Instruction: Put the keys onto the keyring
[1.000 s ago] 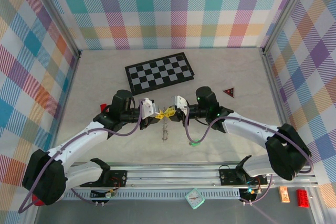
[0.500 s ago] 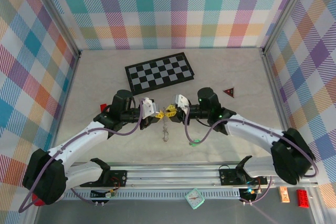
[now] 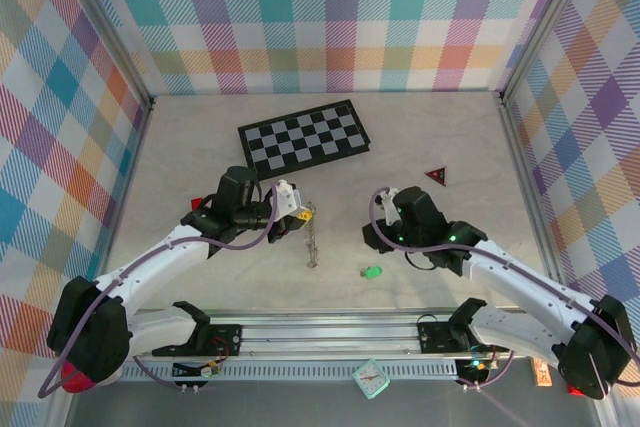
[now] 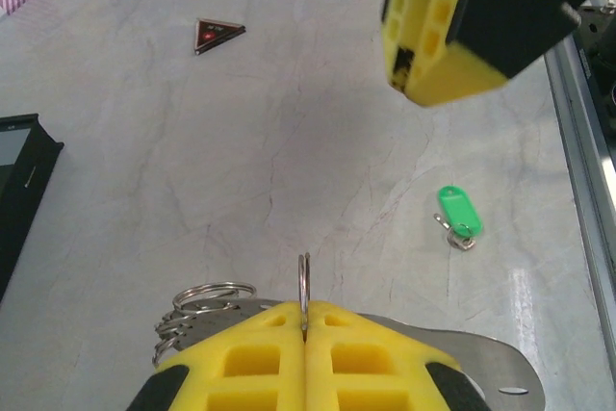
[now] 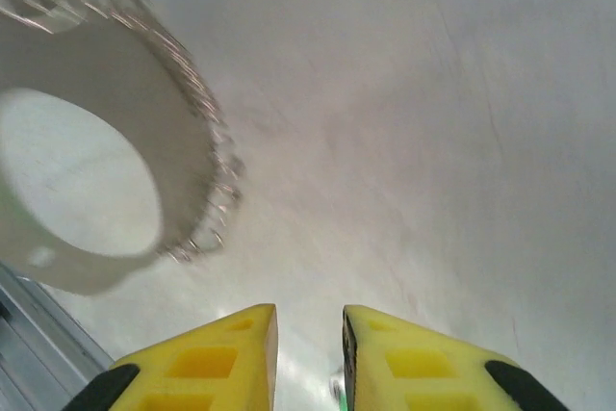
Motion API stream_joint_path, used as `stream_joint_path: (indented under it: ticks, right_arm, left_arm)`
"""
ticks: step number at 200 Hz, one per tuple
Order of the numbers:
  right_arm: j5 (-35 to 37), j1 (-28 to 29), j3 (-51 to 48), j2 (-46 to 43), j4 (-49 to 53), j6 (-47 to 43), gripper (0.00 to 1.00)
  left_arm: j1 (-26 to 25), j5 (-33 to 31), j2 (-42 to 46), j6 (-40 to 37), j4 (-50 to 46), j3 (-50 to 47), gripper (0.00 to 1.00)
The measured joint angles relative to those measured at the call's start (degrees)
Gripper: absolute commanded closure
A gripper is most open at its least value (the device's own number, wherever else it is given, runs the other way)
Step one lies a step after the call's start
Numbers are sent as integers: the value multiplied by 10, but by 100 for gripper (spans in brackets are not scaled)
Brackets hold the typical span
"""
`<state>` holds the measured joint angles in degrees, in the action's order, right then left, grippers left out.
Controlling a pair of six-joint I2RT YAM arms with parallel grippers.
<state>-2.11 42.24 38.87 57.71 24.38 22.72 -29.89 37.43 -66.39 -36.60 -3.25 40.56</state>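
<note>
Hanging from the left gripper [image 3: 302, 211], the keyring [image 3: 312, 241] is seen near the middle of the table [image 3: 190, 147], its fringe of small silver rings trailing toward the near edge. In the left wrist view the yellow fingers [image 4: 260, 358] are pressed fully together on the thin wire loop, which is held edge-on and upright between them. The right gripper [image 5: 310, 342] is found well to the right, its jaws partly parted with nothing between them. The green key [image 3: 371, 271] is seen lying flat on the table, apart from both grippers and nearer the right arm.
</note>
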Motion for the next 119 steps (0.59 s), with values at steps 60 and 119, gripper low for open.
stream_joint_path:
  ticks: [60,119]
  right_arm:
    - [-57,3,1,141,73,92,70]
    - [-74,23,25,229,63,110,70]
  left_arm:
    - [0,0,0,0,-12,0,100]
    - [-1,-2,0,0,-12,0,100]
